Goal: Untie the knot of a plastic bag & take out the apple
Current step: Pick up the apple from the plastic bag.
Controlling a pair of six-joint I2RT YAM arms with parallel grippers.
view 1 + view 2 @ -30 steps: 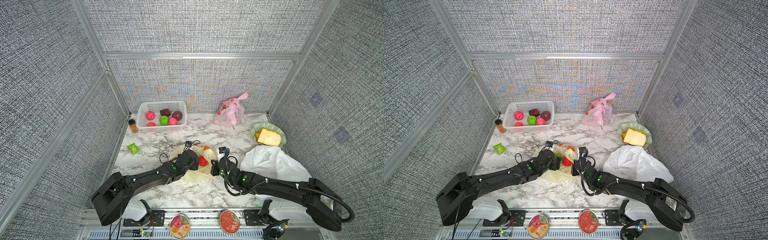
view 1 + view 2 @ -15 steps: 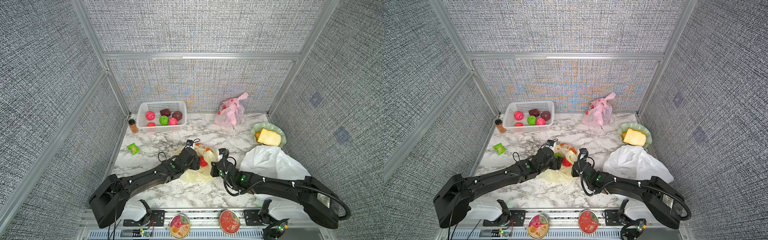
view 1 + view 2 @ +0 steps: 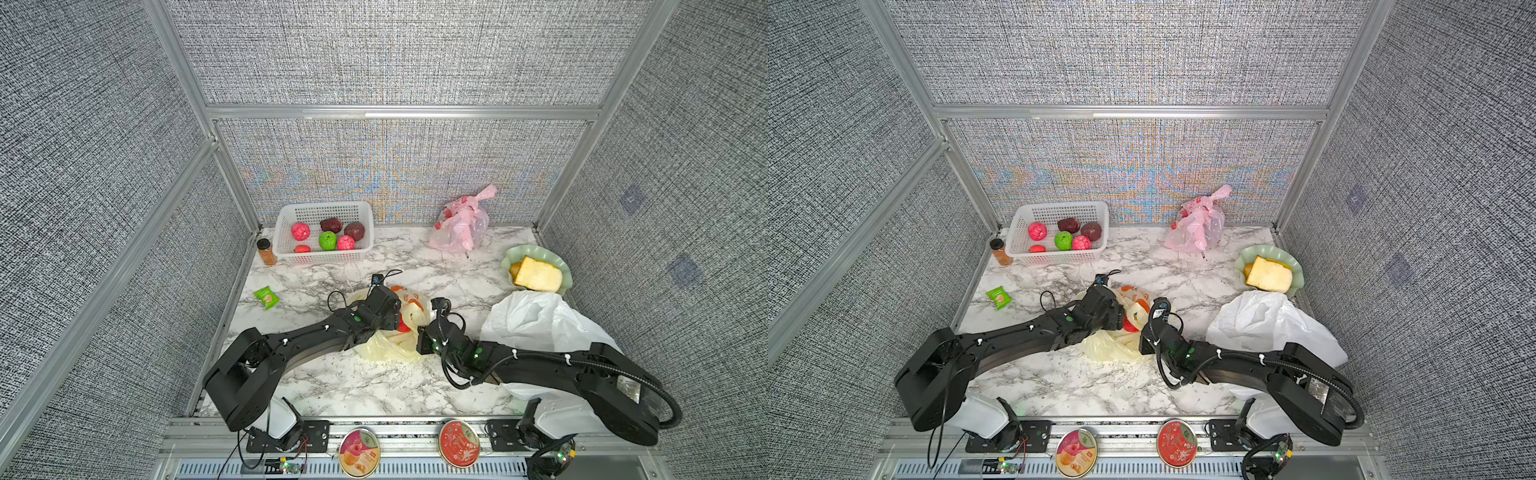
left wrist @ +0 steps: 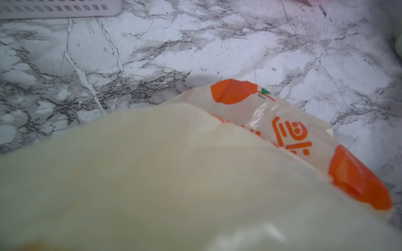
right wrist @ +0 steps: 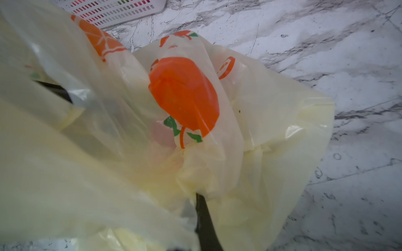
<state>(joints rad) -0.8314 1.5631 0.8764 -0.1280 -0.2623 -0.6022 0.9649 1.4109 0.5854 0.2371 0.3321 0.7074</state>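
Right claw [image 5: 199, 201] pinches yellow bag [image 5: 272, 130]; left claw [image 3: 392, 313] half-buried.

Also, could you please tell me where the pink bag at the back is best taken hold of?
I'd grip the pink bag by its bunched tail, which sticks up above the slack, bulging body. Come down from above and close across that narrow neck; the loose film below offers nothing firm.

We see grey woven panels [image 3: 395, 54] walling three sides, held in a silver metal frame [image 3: 399, 113]. Below them we find a white marble-patterned tabletop [image 3: 374, 386] with dark veins, lit evenly and brightly.
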